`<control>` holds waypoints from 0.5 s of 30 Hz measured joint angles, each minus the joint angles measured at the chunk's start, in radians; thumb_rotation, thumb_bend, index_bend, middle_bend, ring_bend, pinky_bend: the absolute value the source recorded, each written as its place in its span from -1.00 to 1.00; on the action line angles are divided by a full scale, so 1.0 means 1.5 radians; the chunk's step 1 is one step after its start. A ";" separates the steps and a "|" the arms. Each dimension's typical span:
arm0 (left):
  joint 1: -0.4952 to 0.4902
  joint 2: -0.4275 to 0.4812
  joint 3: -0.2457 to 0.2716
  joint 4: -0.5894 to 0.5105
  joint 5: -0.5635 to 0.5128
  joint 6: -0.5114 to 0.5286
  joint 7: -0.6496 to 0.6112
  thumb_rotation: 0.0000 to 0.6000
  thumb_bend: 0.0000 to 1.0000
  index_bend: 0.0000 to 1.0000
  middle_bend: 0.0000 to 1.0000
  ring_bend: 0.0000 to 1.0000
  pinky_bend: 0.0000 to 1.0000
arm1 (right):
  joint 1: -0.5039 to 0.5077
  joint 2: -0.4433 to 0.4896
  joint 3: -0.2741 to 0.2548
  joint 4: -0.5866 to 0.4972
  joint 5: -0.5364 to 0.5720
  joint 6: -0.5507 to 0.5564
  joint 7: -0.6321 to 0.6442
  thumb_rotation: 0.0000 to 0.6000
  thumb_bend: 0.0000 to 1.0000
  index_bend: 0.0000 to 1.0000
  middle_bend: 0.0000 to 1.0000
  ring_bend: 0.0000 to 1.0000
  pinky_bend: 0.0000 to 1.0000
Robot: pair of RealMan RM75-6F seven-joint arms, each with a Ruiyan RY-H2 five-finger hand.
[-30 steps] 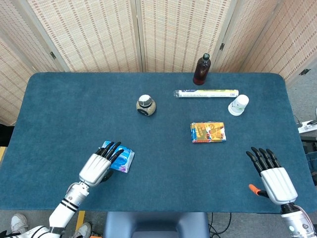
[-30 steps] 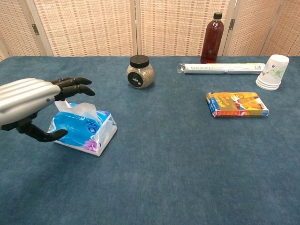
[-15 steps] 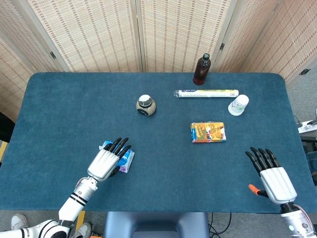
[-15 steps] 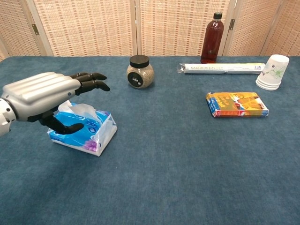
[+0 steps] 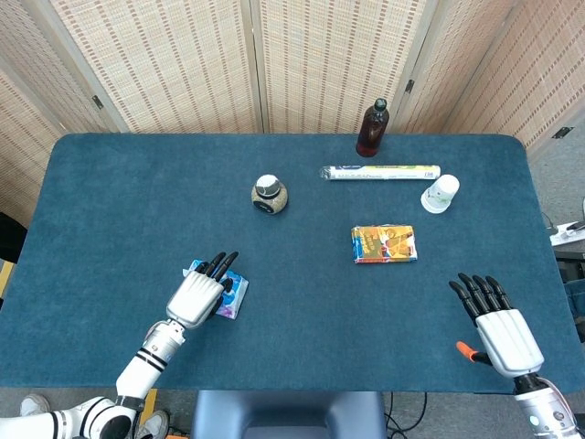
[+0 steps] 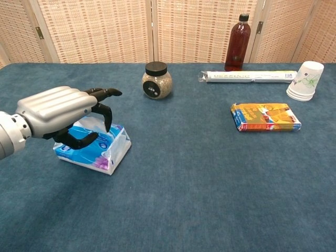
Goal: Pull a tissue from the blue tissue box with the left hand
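Observation:
The blue tissue box (image 6: 109, 149) lies near the table's front left, with a white tissue (image 6: 90, 124) sticking up from its top. My left hand (image 6: 62, 109) hovers right over it. One finger curls down onto the tissue while the thumb (image 6: 79, 142) hooks in from below; a gap still shows between them. From the head view the left hand (image 5: 198, 295) covers most of the box (image 5: 236, 293). Near the front right edge, my right hand (image 5: 497, 324) hovers with fingers spread, holding nothing.
A glass jar (image 6: 156, 80) stands behind the box. Further right are a dark bottle (image 6: 237, 43), a long rolled packet (image 6: 247, 76), stacked paper cups (image 6: 304, 81) and an orange carton (image 6: 265, 116). Folding screens close off the back.
My left hand has moved forward and right over the tissue box, and its fingers have curled down toward the tissue. The right hand has barely moved.

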 measured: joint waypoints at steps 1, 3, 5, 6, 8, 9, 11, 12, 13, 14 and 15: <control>0.000 -0.001 0.002 0.003 0.003 0.004 -0.001 1.00 0.25 0.11 -0.89 -0.78 -0.33 | 0.000 0.000 0.000 0.000 0.000 0.000 0.000 1.00 -0.93 -1.00 -1.00 -1.00 -1.00; 0.000 -0.002 0.005 0.006 0.010 0.013 -0.003 1.00 0.27 0.13 -0.88 -0.77 -0.33 | 0.000 0.000 -0.001 0.000 -0.001 -0.001 -0.002 1.00 -0.93 -1.00 -1.00 -1.00 -1.00; 0.000 -0.002 0.008 0.007 0.018 0.023 -0.007 1.00 0.27 0.15 -0.87 -0.77 -0.33 | 0.001 -0.001 -0.002 0.000 -0.002 -0.002 -0.004 1.00 -0.93 -1.00 -1.00 -1.00 -1.00; 0.001 -0.001 0.009 0.007 0.022 0.026 -0.010 1.00 0.27 0.16 -0.87 -0.77 -0.33 | 0.001 -0.002 -0.003 0.000 -0.002 -0.003 -0.005 1.00 -0.93 -1.00 -1.00 -1.00 -1.00; 0.001 0.004 0.011 0.007 0.027 0.033 -0.015 1.00 0.27 0.17 -0.86 -0.76 -0.32 | 0.001 -0.002 -0.003 0.000 -0.002 -0.004 -0.006 1.00 -0.93 -1.00 -1.00 -1.00 -1.00; 0.001 0.006 0.011 0.006 0.028 0.035 -0.016 1.00 0.27 0.17 -0.85 -0.76 -0.32 | 0.001 -0.003 -0.003 0.001 -0.002 -0.004 -0.007 1.00 -0.93 -1.00 -1.00 -1.00 -1.00; 0.002 0.011 0.012 0.000 0.032 0.040 -0.019 1.00 0.27 0.17 -0.85 -0.76 -0.32 | 0.001 -0.002 -0.003 0.000 -0.002 -0.003 -0.006 1.00 -0.93 -1.00 -1.00 -1.00 -1.00; 0.002 0.014 0.013 -0.004 0.034 0.043 -0.020 1.00 0.27 0.17 -0.85 -0.76 -0.32 | 0.001 -0.002 -0.003 0.000 -0.002 -0.003 -0.006 1.00 -0.93 -1.00 -1.00 -1.00 -1.00; 0.003 0.017 0.013 -0.008 0.037 0.046 -0.021 1.00 0.27 0.17 -0.85 -0.76 -0.32 | 0.001 -0.002 -0.002 0.000 -0.001 -0.003 -0.006 1.00 -0.93 -1.00 -1.00 -1.00 -1.00; 0.004 0.022 0.013 -0.016 0.041 0.051 -0.022 1.00 0.27 0.17 -0.85 -0.76 -0.32 | 0.001 -0.002 -0.002 0.000 -0.001 -0.003 -0.006 1.00 -0.93 -1.00 -1.00 -1.00 -1.00; 0.004 0.026 0.014 -0.022 0.045 0.054 -0.022 1.00 0.27 0.18 -0.85 -0.76 -0.32 | 0.001 -0.002 -0.002 0.000 -0.001 -0.003 -0.005 1.00 -0.93 -1.00 -1.00 -1.00 -1.00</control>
